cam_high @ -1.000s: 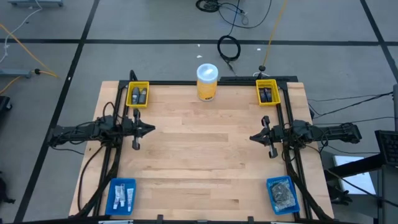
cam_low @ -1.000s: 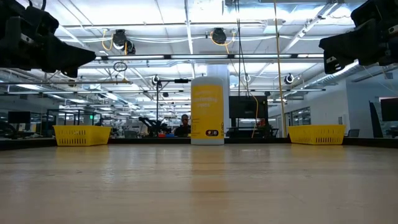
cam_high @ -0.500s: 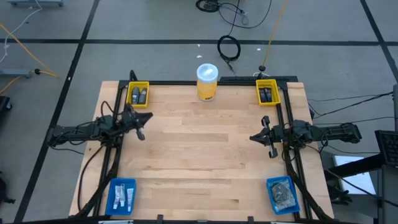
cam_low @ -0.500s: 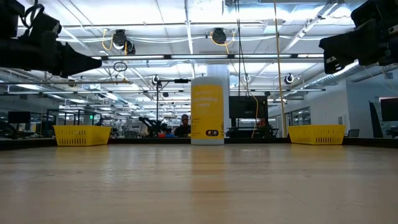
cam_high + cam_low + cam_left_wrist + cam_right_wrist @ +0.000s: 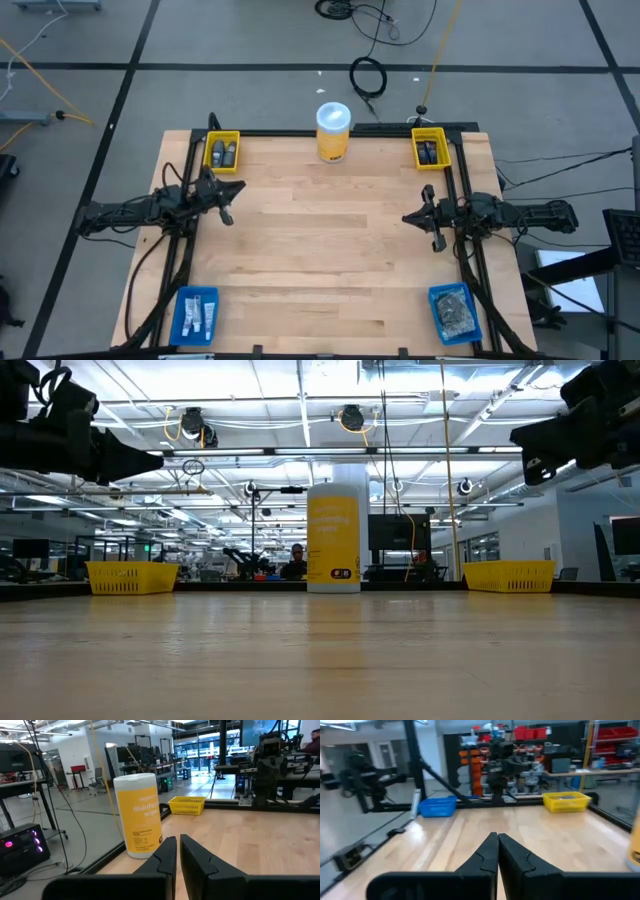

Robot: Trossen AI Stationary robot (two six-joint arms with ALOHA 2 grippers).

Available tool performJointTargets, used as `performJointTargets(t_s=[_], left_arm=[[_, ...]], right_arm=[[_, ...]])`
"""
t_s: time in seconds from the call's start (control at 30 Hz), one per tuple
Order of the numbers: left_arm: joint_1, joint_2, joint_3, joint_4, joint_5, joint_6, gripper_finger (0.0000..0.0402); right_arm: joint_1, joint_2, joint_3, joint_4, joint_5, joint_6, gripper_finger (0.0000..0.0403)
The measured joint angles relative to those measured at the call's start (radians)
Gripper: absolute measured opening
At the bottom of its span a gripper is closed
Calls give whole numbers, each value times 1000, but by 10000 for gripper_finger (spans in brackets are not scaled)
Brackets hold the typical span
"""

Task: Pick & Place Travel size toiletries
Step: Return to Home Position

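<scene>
Both arms hang over the wooden table's (image 5: 330,240) sides, the left gripper (image 5: 226,210) and right gripper (image 5: 408,220) each pressed together on nothing, while white tubes (image 5: 200,315) lie in the left blue bin (image 5: 180,312), grey mesh items (image 5: 457,312) in the right blue bin (image 5: 434,310), and dark containers (image 5: 222,153) in the yellow bins (image 5: 238,152).

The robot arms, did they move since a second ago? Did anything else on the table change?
The left gripper swung a little toward the table's far edge, turning toward the yellow jar. The right gripper barely shifted. Both stayed shut and empty, so nothing was picked up or let go. The jar, the yellow bins and the blue bins stayed put.
</scene>
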Motion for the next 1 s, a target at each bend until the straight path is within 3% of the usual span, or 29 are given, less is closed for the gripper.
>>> performJointTargets(t_s=[0.3, 1.0], left_arm=[[0, 0, 0, 0, -2, 0, 26], [0, 0, 1, 0, 1, 0, 26]], right_arm=[[-13, -5, -1, -7, 9, -119, 0], [-13, 8, -1, 57, 7, -71, 0]])
